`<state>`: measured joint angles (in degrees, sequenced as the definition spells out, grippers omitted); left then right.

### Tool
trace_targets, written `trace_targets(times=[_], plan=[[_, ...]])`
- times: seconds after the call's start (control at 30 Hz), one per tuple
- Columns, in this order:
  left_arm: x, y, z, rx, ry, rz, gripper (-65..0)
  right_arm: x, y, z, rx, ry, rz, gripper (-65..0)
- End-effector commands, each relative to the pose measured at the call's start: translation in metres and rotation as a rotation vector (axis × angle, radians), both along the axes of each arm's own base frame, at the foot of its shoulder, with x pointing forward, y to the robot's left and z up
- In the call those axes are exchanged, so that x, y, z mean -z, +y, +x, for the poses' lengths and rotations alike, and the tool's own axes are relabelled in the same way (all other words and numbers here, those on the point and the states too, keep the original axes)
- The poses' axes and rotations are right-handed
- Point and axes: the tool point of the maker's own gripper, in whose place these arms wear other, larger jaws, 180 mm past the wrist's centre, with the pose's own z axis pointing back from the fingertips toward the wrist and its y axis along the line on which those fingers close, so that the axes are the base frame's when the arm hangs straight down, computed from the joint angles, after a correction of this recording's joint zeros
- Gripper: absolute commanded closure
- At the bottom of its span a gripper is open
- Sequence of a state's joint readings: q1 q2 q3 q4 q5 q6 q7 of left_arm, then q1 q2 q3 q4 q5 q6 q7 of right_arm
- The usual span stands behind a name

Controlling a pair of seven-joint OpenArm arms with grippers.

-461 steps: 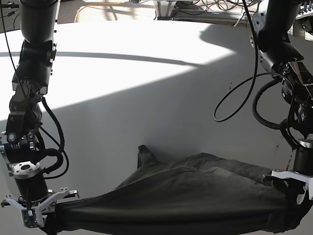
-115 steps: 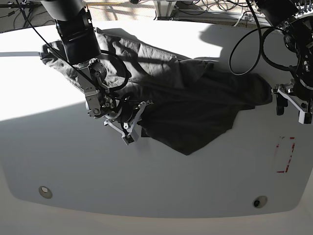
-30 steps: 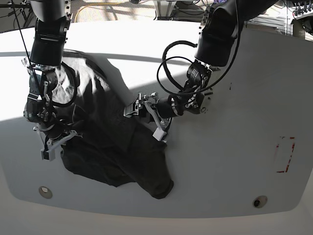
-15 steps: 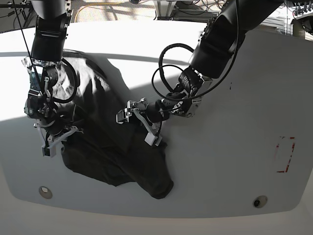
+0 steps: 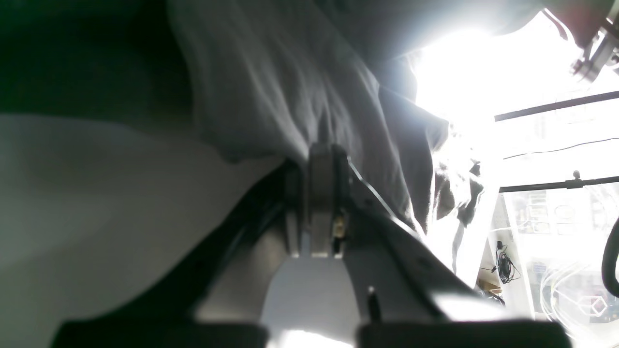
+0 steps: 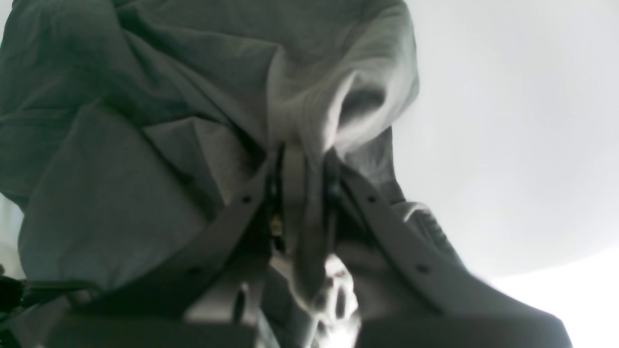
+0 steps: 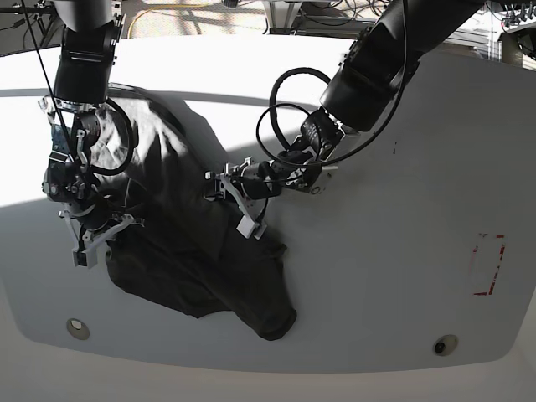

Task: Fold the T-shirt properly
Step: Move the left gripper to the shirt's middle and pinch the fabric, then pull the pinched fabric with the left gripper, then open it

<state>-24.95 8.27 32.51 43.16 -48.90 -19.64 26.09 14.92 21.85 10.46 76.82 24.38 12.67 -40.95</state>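
Pinching the soft, wrinkled charcoal T-shirt (image 7: 193,260), left gripper (image 7: 234,201) and right gripper (image 7: 100,239) stand clamped.

1. A large white table (image 7: 394,276) fills most of the base view, part sunlit, part in shadow.
2. A red rectangular outline (image 7: 487,265) is marked on the table near its right edge.
3. Two small round fittings sit near the front edge, one at left (image 7: 77,325), one at right (image 7: 445,344).
4. Cables and a yellow cord (image 7: 180,10) lie beyond the far edge.
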Motion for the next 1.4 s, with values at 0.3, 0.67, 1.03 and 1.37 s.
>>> trace_targets(times=[0.3, 0.67, 1.03, 1.37], plan=[[-0.045, 0.047, -0.004, 0.034, -0.157, -0.011, 0.0, -0.026, -0.009, 0.011, 0.004, -0.072, -0.017, 0.0], [-0.063, 0.166, 0.006, -0.108, -0.196, 0.134, 0.0, -0.034, -0.008, 0.010, 0.001, -0.093, -0.033, 0.0], [-0.084, 0.278, -0.010, -0.169, -0.277, 0.341, 0.0, -0.041, -0.011, 0.016, 0.009, -0.106, -0.036, 0.0], [-0.104, 0.392, -0.026, -0.271, -0.298, 0.549, 0.0, -0.040, -0.023, 0.015, 0.023, -0.094, -0.054, 0.0]])
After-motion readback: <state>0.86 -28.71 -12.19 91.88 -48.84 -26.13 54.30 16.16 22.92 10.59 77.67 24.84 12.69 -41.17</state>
